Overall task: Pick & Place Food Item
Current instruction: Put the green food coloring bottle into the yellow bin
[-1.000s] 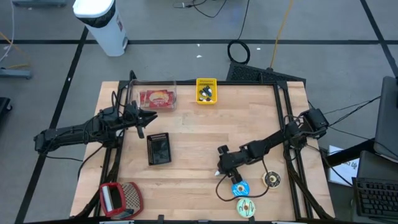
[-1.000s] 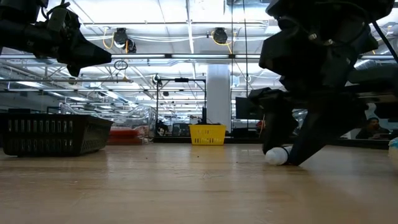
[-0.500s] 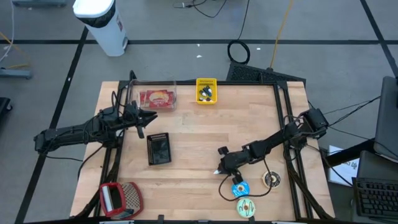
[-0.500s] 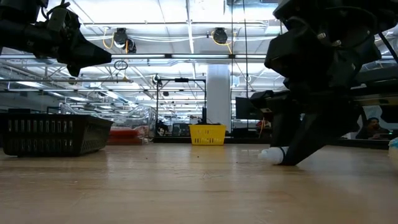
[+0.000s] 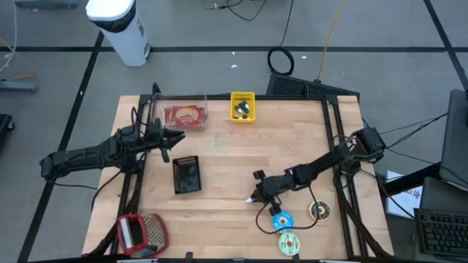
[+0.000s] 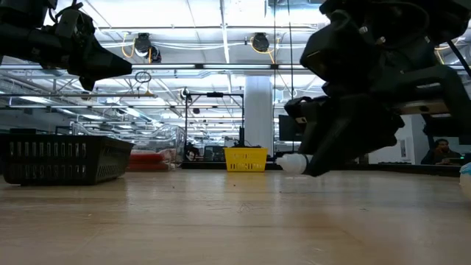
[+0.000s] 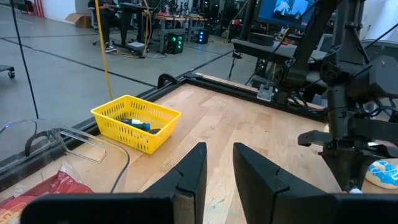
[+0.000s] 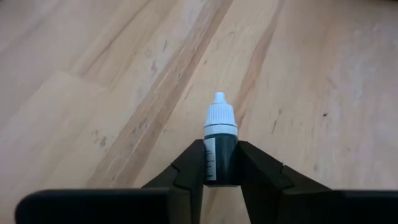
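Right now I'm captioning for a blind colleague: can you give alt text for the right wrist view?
The right gripper is shut on a small dark dropper bottle with a white cap, its tip pointing forward. Below it lies the light wooden table.

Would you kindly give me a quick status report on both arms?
Right gripper shut on small dropper bottle, clear of table. Left gripper empty, hovering by clear container. Nothing obstructing.

No readable text, brand or number was found in any view. Fine marks were seen on the small bottle clamped between the right fingers, but could not be read.
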Controlling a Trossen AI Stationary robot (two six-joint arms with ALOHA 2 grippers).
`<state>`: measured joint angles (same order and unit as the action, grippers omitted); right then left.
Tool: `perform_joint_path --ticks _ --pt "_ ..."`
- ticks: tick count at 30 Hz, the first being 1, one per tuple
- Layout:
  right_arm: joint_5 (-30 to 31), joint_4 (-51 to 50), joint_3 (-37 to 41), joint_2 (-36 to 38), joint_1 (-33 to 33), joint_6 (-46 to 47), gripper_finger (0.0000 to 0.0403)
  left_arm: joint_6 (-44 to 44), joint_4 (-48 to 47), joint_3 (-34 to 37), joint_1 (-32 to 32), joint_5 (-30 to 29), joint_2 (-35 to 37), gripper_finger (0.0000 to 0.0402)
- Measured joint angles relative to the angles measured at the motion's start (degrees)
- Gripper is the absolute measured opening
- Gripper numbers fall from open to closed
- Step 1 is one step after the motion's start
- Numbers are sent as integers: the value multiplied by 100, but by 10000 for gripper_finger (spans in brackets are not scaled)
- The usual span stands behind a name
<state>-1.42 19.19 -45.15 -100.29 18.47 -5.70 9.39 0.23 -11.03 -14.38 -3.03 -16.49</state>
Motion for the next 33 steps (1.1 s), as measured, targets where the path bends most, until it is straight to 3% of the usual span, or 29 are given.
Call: perform_joint_path --ticks 16,24,33 --pt "-36 278 -9 894 -691 397 65 -1 -2 0 -2 0 1 79" --pt "-477 279 -27 1267 -1676 565 68 0 0 0 0 0 0 79" --pt "-742 -232 -673 1250 -2922 663 70 -1 -2 0 0 0 0 79"
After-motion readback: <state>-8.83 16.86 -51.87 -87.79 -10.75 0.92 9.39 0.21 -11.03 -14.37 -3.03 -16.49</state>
